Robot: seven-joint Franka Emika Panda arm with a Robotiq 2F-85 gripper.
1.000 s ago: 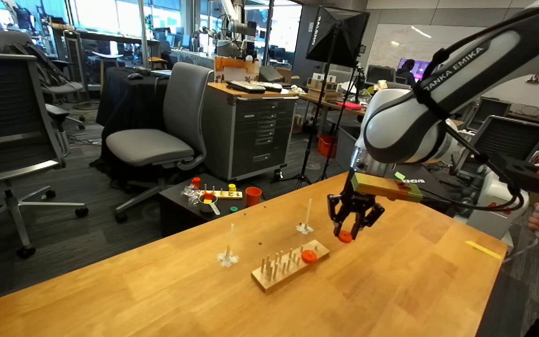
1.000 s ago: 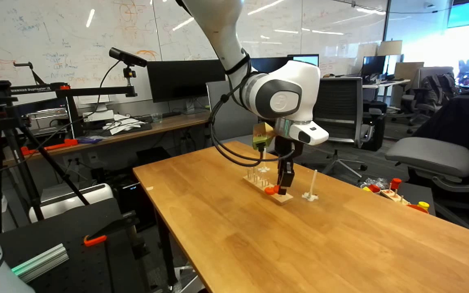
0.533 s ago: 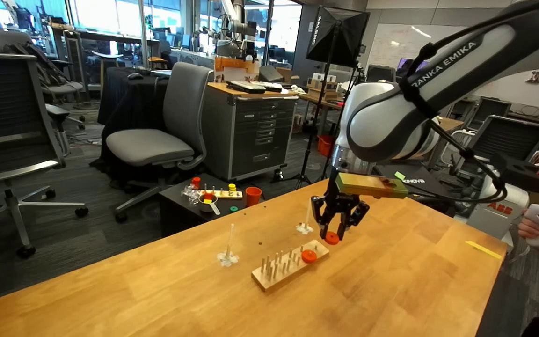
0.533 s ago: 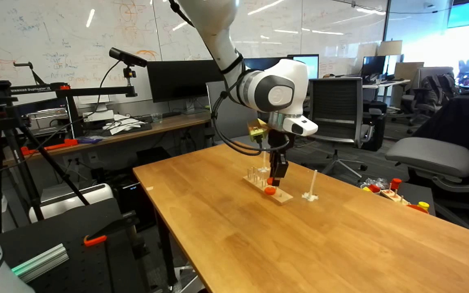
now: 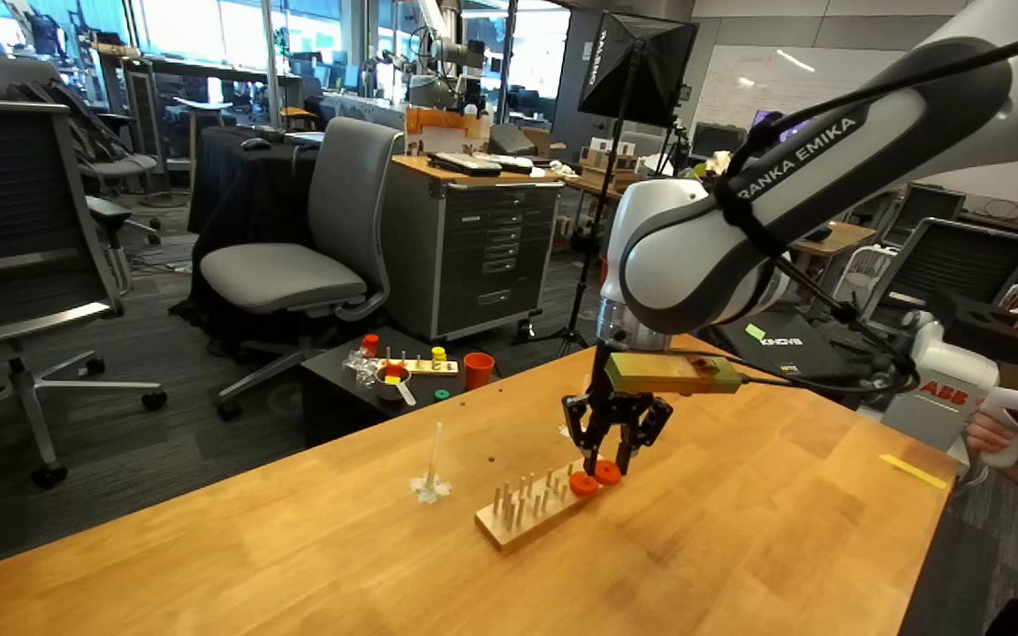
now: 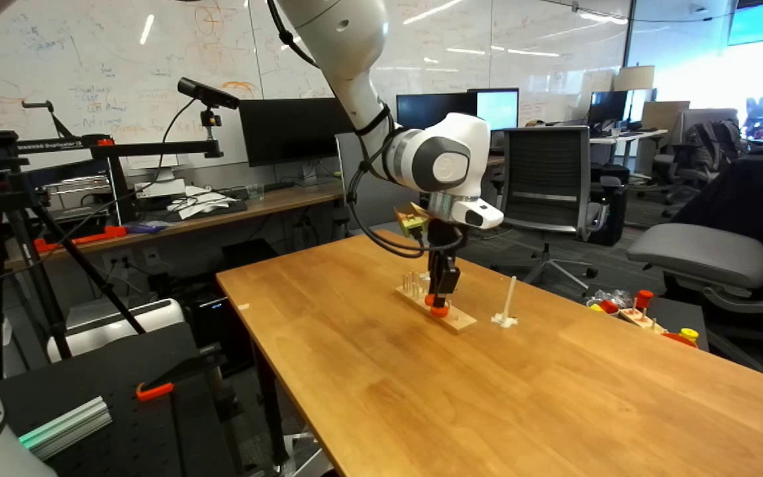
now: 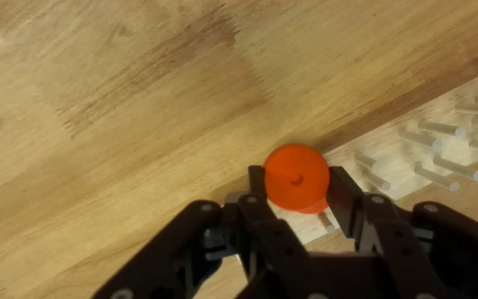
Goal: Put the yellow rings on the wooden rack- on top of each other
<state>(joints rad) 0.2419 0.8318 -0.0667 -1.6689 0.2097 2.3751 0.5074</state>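
In an exterior view, a pale post (image 5: 435, 452) stands upright on the bench (image 5: 253, 565), left of the wooden rack (image 5: 544, 513). The rack carries one orange-red ring (image 5: 583, 485); just right of it, the fingers (image 5: 623, 454) grip a second orange-red ring (image 5: 608, 473), which overlaps the first in the wrist view.

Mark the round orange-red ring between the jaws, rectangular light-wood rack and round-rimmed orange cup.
Round orange-red ring (image 7: 294, 167): wrist view, top face.
Rectangular light-wood rack (image 6: 464, 322): an exterior view, base corner.
Orange cup (image 5: 477, 374): an exterior view, outer wall.
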